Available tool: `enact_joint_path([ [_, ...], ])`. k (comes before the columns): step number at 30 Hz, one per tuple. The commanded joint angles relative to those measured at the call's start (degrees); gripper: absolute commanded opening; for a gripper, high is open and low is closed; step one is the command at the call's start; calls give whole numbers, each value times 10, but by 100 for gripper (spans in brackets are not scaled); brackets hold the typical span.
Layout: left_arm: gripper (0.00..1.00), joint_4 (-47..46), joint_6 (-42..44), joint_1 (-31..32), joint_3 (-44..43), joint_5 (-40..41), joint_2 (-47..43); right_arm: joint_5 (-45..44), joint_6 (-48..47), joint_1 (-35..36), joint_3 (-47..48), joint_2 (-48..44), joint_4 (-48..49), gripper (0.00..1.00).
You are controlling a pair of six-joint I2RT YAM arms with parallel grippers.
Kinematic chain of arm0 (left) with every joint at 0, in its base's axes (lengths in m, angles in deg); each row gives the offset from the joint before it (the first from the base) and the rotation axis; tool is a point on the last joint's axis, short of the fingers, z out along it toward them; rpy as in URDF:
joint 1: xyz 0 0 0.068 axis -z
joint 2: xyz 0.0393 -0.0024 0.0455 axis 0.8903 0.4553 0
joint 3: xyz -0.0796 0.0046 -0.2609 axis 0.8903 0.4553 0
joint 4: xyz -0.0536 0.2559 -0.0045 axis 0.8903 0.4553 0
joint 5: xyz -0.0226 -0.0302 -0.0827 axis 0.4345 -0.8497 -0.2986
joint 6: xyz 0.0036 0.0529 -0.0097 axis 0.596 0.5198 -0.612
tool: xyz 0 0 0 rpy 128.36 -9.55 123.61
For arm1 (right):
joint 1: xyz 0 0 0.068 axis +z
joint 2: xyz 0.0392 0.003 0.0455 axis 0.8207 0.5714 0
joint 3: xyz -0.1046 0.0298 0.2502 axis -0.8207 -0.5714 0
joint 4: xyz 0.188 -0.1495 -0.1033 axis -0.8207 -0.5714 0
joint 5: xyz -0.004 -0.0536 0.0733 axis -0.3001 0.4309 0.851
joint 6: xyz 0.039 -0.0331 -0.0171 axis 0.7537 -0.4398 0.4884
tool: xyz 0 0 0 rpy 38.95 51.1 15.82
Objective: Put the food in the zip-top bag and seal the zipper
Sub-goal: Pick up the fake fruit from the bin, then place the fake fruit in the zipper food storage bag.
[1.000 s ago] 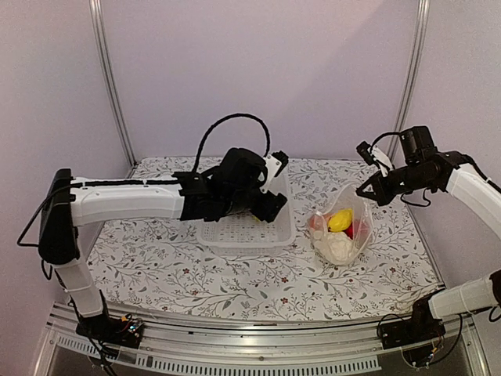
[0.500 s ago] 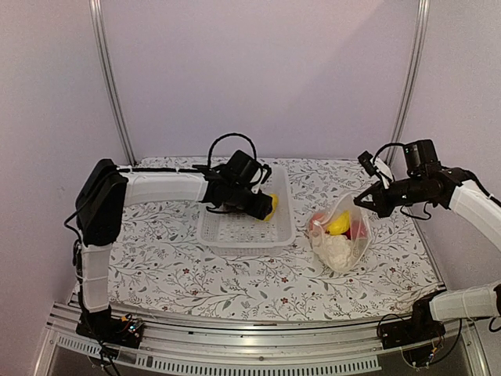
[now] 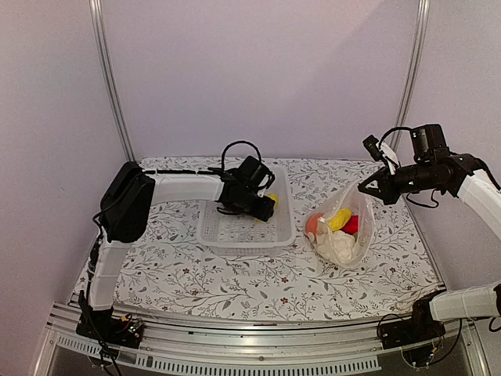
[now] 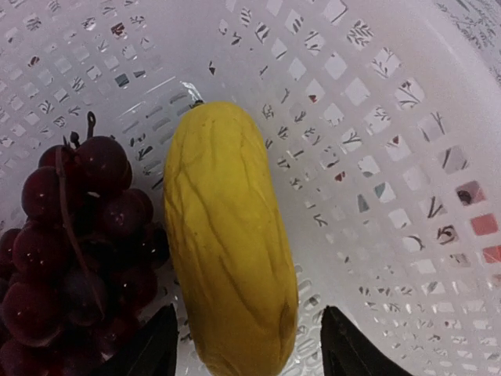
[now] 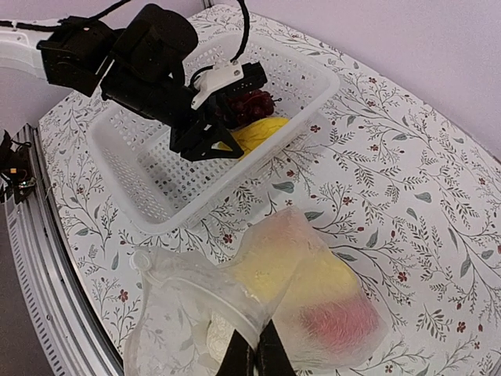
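My left gripper point(image 3: 261, 207) is down in the white basket point(image 3: 210, 232), open, with its jaws either side of the near end of a long yellow piece point(image 4: 231, 235). A dark purple grape bunch point(image 4: 74, 235) lies just left of it. My right gripper point(image 5: 257, 357) is shut on the mouth edge of the zip-top bag point(image 5: 313, 290) and holds it up, its whitish zipper point(image 5: 196, 270) slack. In the top view the bag point(image 3: 362, 205) holds a yellow piece point(image 3: 340, 219), red pepper point(image 3: 354, 225), orange pumpkin point(image 3: 312, 225) and white cauliflower point(image 3: 337, 244).
The basket's rim point(image 5: 235, 184) stands between the left gripper and the bag. The left arm point(image 3: 180, 186) stretches across the back left of the floral cloth point(image 3: 235, 278). Metal posts stand at the back corners, and a rail runs along the front edge.
My left arm has stretched out and dropped its gripper into the basket, over the yellow piece. My right gripper has raised the bag's mouth edge slightly.
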State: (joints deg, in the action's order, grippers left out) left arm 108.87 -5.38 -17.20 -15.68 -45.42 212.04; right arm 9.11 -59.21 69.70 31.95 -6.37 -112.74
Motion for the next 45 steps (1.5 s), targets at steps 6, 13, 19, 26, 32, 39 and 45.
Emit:
enact_joint_path([
  [6, 59, 12, -1, -13, -18, -8, 21, 6, -2, -3, 26, 4, -26, 0],
  [13, 40, 16, 11, -17, -33, -24, 26, 4, 0, -3, 37, 7, -35, 0],
  [19, 29, 1, 14, -16, 3, -28, -30, -1, 0, -3, 36, 5, -36, 0],
  [26, 27, -9, 21, 5, 46, -18, -127, -3, 0, -3, 32, 4, -34, 0],
  [32, 27, -15, 44, 49, 71, -3, -214, -5, 3, -3, 43, 9, -35, 0],
  [39, 26, -92, 88, 148, 104, -49, -285, -20, 9, -2, 47, 19, -35, 0],
  [45, 25, -155, 53, 212, 102, -106, -270, -35, 13, -3, 67, 36, -39, 0],
])
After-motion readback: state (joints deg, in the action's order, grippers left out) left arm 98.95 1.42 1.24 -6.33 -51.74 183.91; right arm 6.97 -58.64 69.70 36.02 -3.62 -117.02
